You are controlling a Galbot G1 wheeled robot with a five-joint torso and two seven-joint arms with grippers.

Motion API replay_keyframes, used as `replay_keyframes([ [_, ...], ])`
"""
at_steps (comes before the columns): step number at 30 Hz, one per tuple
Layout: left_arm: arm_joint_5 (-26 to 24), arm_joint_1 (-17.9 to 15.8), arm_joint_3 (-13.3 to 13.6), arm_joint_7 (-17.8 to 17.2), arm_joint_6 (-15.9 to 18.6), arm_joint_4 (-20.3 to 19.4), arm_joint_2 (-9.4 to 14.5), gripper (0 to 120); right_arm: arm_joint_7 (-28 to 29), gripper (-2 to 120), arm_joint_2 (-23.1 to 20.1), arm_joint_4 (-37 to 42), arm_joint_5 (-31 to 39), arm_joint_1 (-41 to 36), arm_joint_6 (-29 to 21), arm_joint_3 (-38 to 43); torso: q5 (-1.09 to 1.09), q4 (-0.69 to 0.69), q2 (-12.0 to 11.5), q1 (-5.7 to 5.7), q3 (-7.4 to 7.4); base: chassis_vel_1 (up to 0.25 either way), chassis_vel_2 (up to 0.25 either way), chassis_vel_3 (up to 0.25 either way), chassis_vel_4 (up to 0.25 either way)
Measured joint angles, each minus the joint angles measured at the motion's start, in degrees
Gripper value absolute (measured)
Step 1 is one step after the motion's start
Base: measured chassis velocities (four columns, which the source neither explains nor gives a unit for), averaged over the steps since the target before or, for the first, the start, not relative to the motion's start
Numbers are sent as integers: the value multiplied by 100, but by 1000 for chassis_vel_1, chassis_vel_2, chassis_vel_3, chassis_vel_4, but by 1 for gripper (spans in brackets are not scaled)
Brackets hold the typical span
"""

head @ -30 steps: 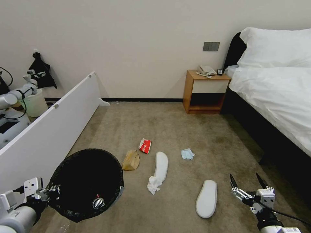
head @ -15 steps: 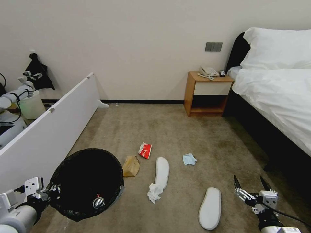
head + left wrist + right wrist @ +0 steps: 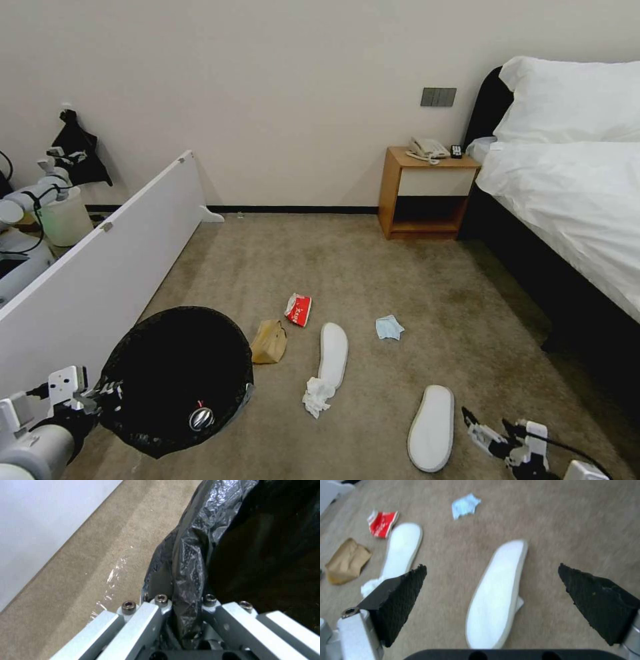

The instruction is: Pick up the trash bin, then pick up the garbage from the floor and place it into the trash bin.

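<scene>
The trash bin [image 3: 180, 377], lined with a black bag, hangs at the lower left, a crushed can [image 3: 200, 418] lying inside. My left gripper [image 3: 100, 395] is shut on its rim; in the left wrist view the fingers [image 3: 156, 615] pinch the bag's folded edge [image 3: 188, 562]. Garbage lies on the carpet: a near white slipper [image 3: 432, 427], a second slipper [image 3: 333, 352], a tissue [image 3: 317, 397], a brown paper bag [image 3: 270, 341], a red packet [image 3: 299, 310] and a pale-blue mask [image 3: 389, 327]. My right gripper [image 3: 487, 421] is open, low and just right of the near slipper [image 3: 500, 592].
A long white board [image 3: 100, 267] stands on edge along the left. Behind it is a pale bucket [image 3: 67, 217]. A wooden nightstand [image 3: 427, 193] is against the far wall, and a bed [image 3: 567, 200] with a dark base fills the right side. Bare carpet stretches beyond the litter.
My right gripper has dropped lower and moved left, closer to the near slipper. The view shifted slightly a second ago. The left gripper still holds the bin in the same place.
</scene>
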Motion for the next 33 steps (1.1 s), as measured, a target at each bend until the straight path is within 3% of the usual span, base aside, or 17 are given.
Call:
replay_keyframes([
  [7, 34, 13, 8, -44, 0, -56, -44, 2, -220, 100, -39, -623, 10, 143, 76, -100, 0, 0, 0, 0, 0, 0, 0, 0, 0],
  [33, 195, 93, 2, -157, 0, -297, -164, 2, -153, 100, 68, -2135, 97, 1256, 9, -603, 0, 0, 0, 0, 0, 0, 0, 0, 0],
])
